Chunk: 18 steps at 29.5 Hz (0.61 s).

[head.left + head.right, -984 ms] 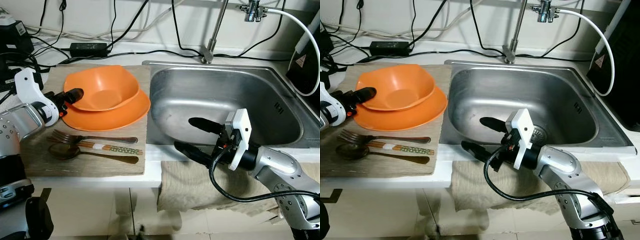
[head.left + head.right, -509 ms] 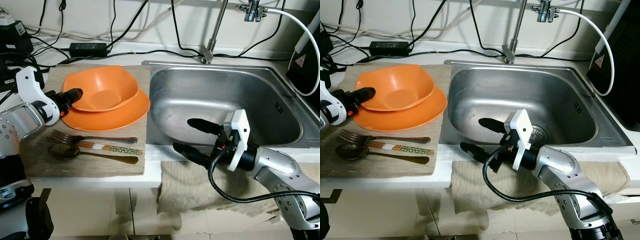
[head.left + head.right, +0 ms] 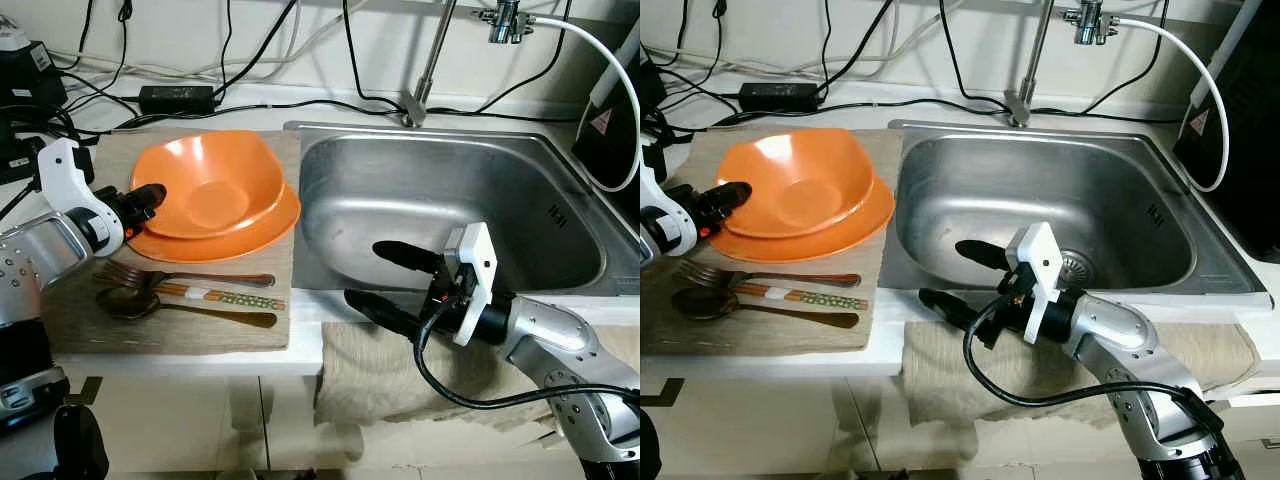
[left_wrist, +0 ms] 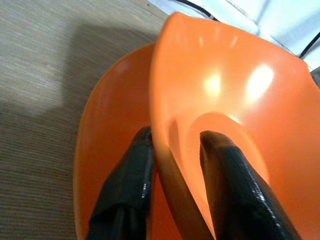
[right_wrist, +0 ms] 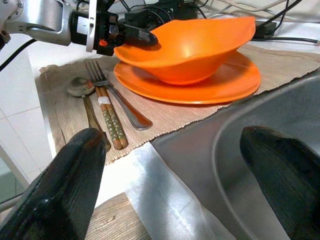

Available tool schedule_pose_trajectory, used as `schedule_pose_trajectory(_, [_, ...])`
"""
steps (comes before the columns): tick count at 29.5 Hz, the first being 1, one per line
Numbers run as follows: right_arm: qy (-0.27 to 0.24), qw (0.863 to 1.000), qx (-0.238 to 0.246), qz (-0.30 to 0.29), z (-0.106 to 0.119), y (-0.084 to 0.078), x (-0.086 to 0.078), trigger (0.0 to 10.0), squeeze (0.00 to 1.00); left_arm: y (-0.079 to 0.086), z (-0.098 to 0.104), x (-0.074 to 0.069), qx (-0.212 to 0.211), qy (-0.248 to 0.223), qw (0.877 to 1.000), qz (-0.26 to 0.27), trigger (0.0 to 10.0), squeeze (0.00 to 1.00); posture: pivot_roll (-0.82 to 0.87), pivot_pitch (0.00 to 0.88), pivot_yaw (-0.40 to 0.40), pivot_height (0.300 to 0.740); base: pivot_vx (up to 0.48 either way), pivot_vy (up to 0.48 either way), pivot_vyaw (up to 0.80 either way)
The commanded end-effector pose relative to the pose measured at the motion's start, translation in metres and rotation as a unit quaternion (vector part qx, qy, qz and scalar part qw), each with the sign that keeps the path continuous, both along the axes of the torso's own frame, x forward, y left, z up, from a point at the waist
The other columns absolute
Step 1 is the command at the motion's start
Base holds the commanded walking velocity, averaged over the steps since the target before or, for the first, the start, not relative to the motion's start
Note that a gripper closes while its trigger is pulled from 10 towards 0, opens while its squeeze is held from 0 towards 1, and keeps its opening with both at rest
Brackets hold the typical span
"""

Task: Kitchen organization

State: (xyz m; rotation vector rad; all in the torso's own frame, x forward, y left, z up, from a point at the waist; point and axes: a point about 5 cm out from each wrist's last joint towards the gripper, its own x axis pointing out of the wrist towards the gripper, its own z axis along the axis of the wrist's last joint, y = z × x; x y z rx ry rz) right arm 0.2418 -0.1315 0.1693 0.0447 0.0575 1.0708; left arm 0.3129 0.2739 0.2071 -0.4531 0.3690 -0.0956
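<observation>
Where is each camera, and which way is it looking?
Left eye view: on the head, looking down at the orange bowl, orange plate and sink; both silver arms show.
Right eye view: beside it, same scene.
Left wrist view: on the left arm, looking along the left gripper, its fingers pinching the bowl's rim.
Right wrist view: on the right arm by the sink, looking between the right gripper's open fingers toward the bowl.
Every view shares the bowl.
</observation>
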Motion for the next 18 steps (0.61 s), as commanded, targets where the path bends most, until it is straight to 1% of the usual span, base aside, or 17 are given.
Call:
schedule_pose_trajectory(1, [-0.008,1.0,-0.01,0.009,0.003,0.0,-0.001,10.0,0.0,-0.005,0.001,-0.001,0.002,-0.001,1.0,-0.012,0.0,0.0,-0.04,0.0,-0.043,0.74,0.0,0.0,0.0])
schedule_pose_trajectory(4, [-0.008,1.0,-0.01,0.008,0.003,0.0,-0.001,10.0,0.0,-0.006,0.002,-0.001,0.002,-0.002,1.0,-0.013,0.0,0.0,-0.04,0.0,-0.043,0.74,0.0,0.0,0.0])
schedule_pose_trajectory(8, [-0.011,1.0,-0.009,0.002,0.003,0.0,0.0,10.0,0.0,-0.011,0.005,-0.002,-0.012,-0.019,1.0,-0.021,0.0,0.0,-0.04,0.0,-0.043,0.74,0.0,0.0,0.0])
schedule_pose_trajectory(12, [-0.017,1.0,-0.009,-0.01,0.003,-0.001,0.003,10.0,0.0,-0.017,0.005,-0.004,-0.016,-0.021,0.999,-0.028,0.0,0.0,-0.04,0.0,-0.042,0.74,0.0,0.0,0.0])
schedule_pose_trajectory(15, [-0.029,0.999,0.008,-0.046,0.007,-0.002,0.01,10.0,0.0,-0.023,0.009,-0.003,-0.028,-0.034,0.999,-0.026,0.0,0.0,-0.04,0.0,-0.045,0.74,0.0,0.0,0.0])
schedule_pose_trajectory(16, [-0.036,0.996,0.021,-0.075,0.011,-0.004,0.016,10.0,0.0,-0.027,0.012,-0.003,-0.034,-0.047,0.998,-0.03,0.0,0.0,-0.04,0.0,-0.045,0.74,0.0,0.0,0.0])
schedule_pose_trajectory(17, [-0.036,0.996,0.021,-0.075,0.011,-0.004,0.016,10.0,0.0,-0.027,0.012,-0.003,-0.034,-0.047,0.998,-0.03,0.0,0.0,-0.04,0.0,-0.045,0.74,0.0,0.0,0.0])
schedule_pose_trajectory(18, [-0.04,0.992,0.034,-0.118,0.015,-0.006,0.025,10.0,0.0,-0.031,0.016,-0.002,-0.038,-0.065,0.997,-0.034,0.0,0.0,-0.04,0.0,-0.045,0.74,0.0,0.0,0.0])
